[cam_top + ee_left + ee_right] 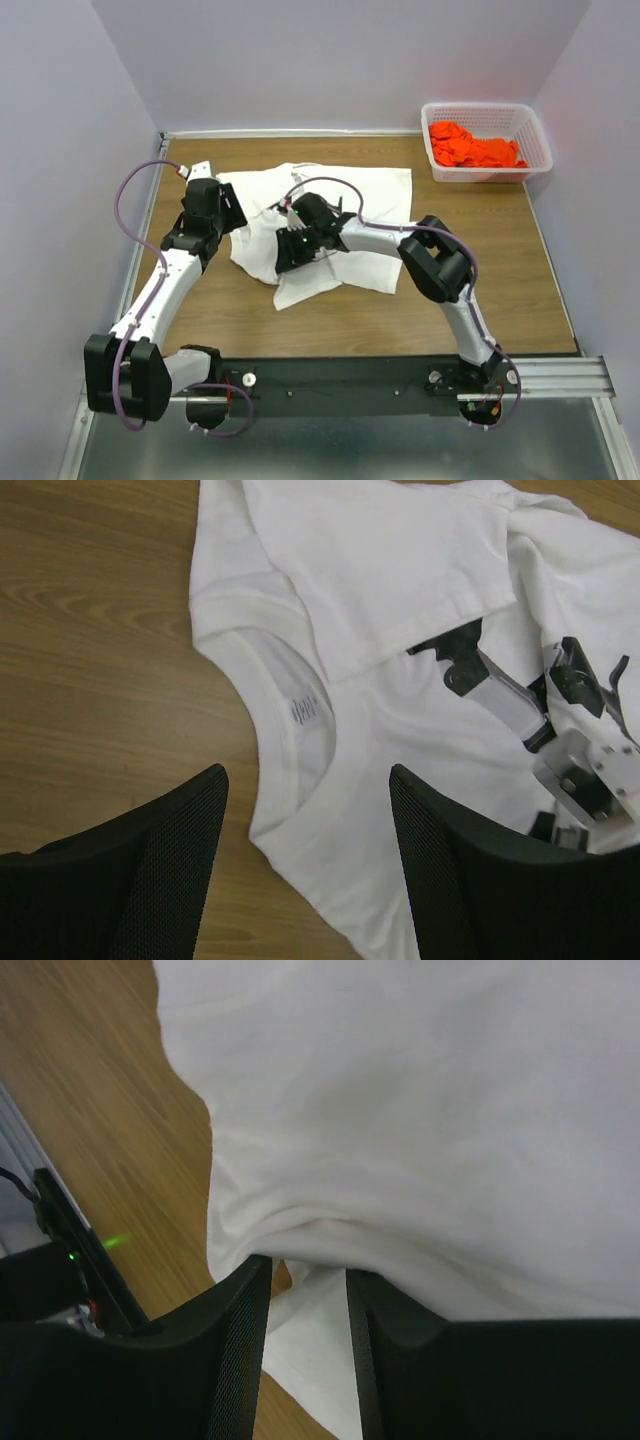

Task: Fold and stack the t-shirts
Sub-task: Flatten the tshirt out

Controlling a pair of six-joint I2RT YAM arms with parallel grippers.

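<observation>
left gripper (305,780): jaws spread, nothing held. collar (268,735) of white t-shirt (385,190) seen just ahead of fingertips, with cloth spread away to its right. left arm judged nearer to collar. right gripper (307,1272): jaws part open at bunched fold of same shirt. orange t-shirt (470,148) lodged in basket (540,158), well apart, far right of both grippers.

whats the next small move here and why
Probably the right gripper should draw the fold of the white t-shirt outward to flatten it: the cloth lies rumpled on the table, and the left gripper hangs open above it, holding nothing.
</observation>
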